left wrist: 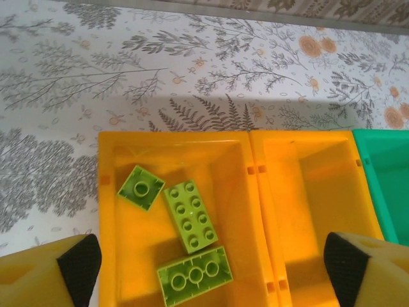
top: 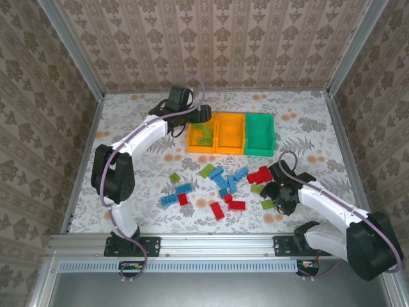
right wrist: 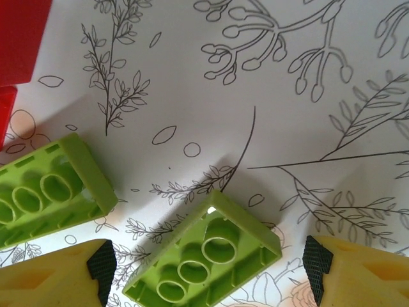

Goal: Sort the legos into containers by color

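Three lime green legos point(left wrist: 190, 215) lie in the left orange-yellow container point(left wrist: 108, 211), two of them upside down. My left gripper point(left wrist: 211, 275) hangs open above them, holding nothing; from above it point(top: 199, 118) sits at that container's point(top: 192, 148) far left corner. The middle orange-yellow container point(top: 230, 134) and the green container point(top: 260, 134) look empty. My right gripper point(right wrist: 209, 267) is open and straddles an upside-down lime green lego point(right wrist: 204, 256) on the table, pads apart from it. A second lime green lego point(right wrist: 45, 192) lies to its left.
Loose blue legos point(top: 227, 180), red legos point(top: 259, 174) and lime ones point(top: 206, 171) are scattered mid-table in front of the containers. More red pieces point(top: 217, 210) lie nearer the arms. Red bricks point(right wrist: 19, 38) sit at the top left of the right wrist view.
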`<state>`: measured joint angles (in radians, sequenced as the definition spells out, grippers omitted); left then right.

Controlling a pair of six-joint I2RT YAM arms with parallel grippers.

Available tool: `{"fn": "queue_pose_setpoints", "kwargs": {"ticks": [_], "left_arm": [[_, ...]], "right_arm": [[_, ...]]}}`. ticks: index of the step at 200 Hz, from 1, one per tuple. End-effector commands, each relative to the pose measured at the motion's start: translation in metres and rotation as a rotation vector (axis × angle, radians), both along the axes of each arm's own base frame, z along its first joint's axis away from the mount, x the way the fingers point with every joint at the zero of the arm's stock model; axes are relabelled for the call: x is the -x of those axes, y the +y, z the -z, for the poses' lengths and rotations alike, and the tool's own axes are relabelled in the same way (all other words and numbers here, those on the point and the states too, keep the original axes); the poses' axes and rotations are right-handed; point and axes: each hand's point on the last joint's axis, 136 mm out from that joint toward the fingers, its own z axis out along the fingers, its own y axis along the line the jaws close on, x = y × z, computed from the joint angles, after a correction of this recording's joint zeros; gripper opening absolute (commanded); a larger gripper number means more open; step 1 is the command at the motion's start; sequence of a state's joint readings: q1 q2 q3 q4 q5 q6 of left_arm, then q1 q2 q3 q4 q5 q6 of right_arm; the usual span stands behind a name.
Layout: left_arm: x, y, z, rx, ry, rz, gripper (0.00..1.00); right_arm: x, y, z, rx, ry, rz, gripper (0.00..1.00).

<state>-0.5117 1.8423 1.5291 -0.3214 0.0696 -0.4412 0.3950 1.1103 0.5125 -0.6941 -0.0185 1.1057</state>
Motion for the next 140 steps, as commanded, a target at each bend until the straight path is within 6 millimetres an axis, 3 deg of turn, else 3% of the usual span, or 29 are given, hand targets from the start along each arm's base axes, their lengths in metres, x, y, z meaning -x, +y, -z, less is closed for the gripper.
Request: {"fn": "queue_pose_setpoints", "kwargs": {"ticks": [1,70,90,94,113,140], "left_arm": [[0.01,0.017,-0.009,-0.053,-0.05,-0.012,1.0],[0.037,0.062,0.012,-0.093,-0.013,-0.075,1.0],[0.045,0.067,0.018,-0.094,0.004,-0.084,1.0],[0.042,0.079,0.02,-0.097,0.01,-0.111,1.0],[0.048,0.091,0.026,-0.113,0.023,-0.133,1.0],[0.058,0.107,0.033,-0.154,0.04,-0.152,1.0]], "right_arm": [[0.002,0.005,0.008,-0.022,0.03,0.05,0.79],[-0.003,0.005,0.019,0.011,0.056,0.034,0.66],[-0.005,0.006,0.021,0.014,0.06,0.025,0.57],[-0.006,0.006,0.021,0.015,0.058,0.024,0.54],[-0.011,0.005,0.015,0.028,0.033,0.011,0.41],[-0.027,0.01,-0.005,0.028,-0.035,-0.029,0.32]]}}
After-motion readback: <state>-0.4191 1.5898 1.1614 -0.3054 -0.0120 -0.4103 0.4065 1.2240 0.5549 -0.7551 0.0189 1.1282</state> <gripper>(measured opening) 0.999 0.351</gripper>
